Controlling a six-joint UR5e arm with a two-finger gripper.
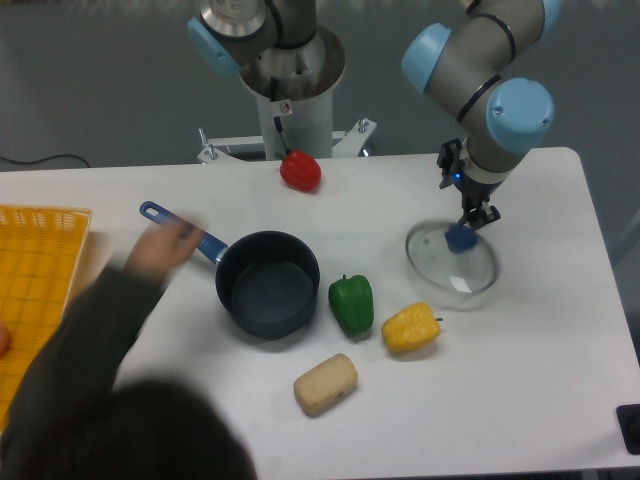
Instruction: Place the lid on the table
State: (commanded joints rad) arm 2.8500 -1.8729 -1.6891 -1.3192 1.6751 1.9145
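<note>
Where the fixed camera looks down, a large white smooth tabletop with rounded corners (pixel 520 400) fills most of the view, with a grey floor behind it and the pale round base of the robot arm (pixel 292 70) standing at its far edge. One round clear glass lid with a thin metal rim (pixel 452 262) sits on the right part of the table, seemingly tilted rather than flat, though the blur leaves that unsure. The two-finger gripper (pixel 462 232) comes down over the lid's small blue knob (pixel 459 238), its fingers pinched on it. One dark saucepan with a blue handle (pixel 266 283) stands uncovered near the middle, well apart from the lid. One person's hand (pixel 160 250), blurred, lies by the handle, the dark sleeve reaching in from the lower left. Three plastic peppers are counted: one red (pixel 301 171) at the far edge, one green (pixel 351 304) just beside the pan, one yellow (pixel 410 327) near the lid. One beige bread-like block (pixel 326 384) lies in front. One yellow mesh tray (pixel 35 300) sits at the left edge
</note>
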